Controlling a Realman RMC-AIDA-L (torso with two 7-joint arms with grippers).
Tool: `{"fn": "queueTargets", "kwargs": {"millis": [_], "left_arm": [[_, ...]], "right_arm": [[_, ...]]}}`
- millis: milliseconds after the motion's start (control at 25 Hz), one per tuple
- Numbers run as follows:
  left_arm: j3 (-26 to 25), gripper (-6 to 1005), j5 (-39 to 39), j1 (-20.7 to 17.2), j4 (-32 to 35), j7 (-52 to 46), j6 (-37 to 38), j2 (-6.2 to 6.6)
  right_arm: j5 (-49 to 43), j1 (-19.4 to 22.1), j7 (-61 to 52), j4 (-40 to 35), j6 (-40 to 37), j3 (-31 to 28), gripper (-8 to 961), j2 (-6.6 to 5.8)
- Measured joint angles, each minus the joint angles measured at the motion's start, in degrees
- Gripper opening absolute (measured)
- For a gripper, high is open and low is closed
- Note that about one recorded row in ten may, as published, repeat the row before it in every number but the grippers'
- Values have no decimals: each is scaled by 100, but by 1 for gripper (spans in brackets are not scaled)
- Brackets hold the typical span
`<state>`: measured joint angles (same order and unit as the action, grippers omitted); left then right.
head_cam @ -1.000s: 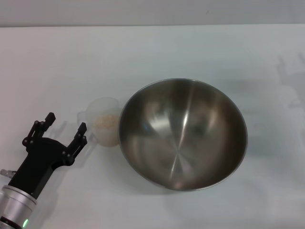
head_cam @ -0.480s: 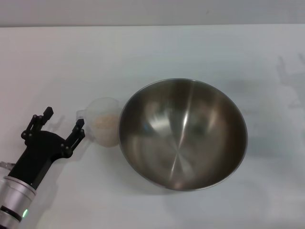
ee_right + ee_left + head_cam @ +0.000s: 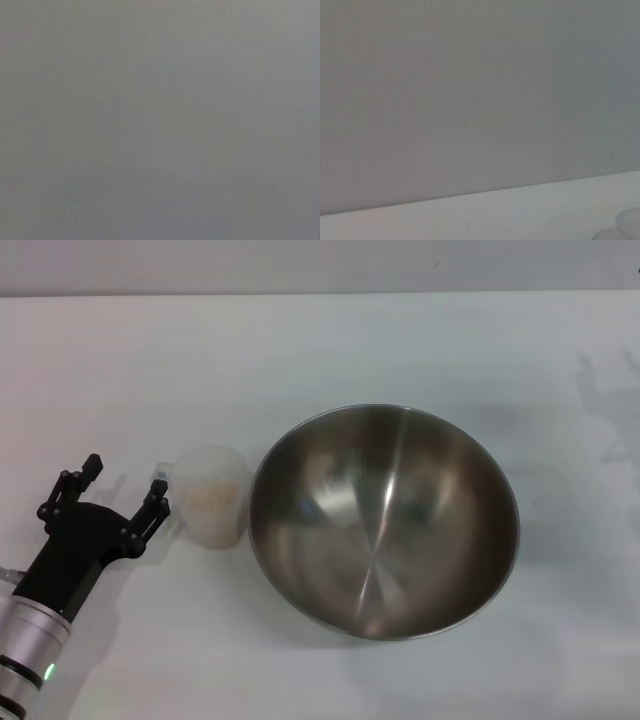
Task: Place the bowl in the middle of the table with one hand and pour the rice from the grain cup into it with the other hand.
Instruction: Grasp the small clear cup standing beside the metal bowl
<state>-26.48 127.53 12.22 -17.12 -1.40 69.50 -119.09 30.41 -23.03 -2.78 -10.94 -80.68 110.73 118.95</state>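
The steel bowl (image 3: 385, 520) stands on the white table (image 3: 320, 350), a little right of the middle, and it is empty inside. The clear grain cup (image 3: 210, 495) stands upright just left of the bowl, with beige rice (image 3: 212, 497) in it. My left gripper (image 3: 125, 485) is open at the table's left, its right fingertip (image 3: 158, 492) close beside the cup's handle side. The cup's rim (image 3: 627, 220) shows at the edge of the left wrist view. My right gripper is out of view; the right wrist view shows only grey.
The table's far edge (image 3: 320, 294) runs along the back against a grey wall. Faint shadows (image 3: 605, 410) lie on the table at the far right.
My left gripper has drawn back to the left. The cup has shifted a little to the left, away from the bowl. The bowl has not moved.
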Motion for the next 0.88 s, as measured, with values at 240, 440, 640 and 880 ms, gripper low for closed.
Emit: {"fn": "queueTargets", "kwargs": {"millis": [240,440,640,880], "left_arm": [[-108,671,-1,65,-21,-25,-92,0],[-112,669,0,72,-66,-25,-98,0],[-112,666,0,81,-85,-46,-98,-2],[-138,664,-4,98,-131,-44,-216,-8]], "right_arm": [[0,-12,-3,0,14,0,543,10],[0,-17,-27,-5,18,1,543,20],[0,-17,-70,-4,18,0,544,23],[-8,-15,-74,0,18,1,545,23]]}}
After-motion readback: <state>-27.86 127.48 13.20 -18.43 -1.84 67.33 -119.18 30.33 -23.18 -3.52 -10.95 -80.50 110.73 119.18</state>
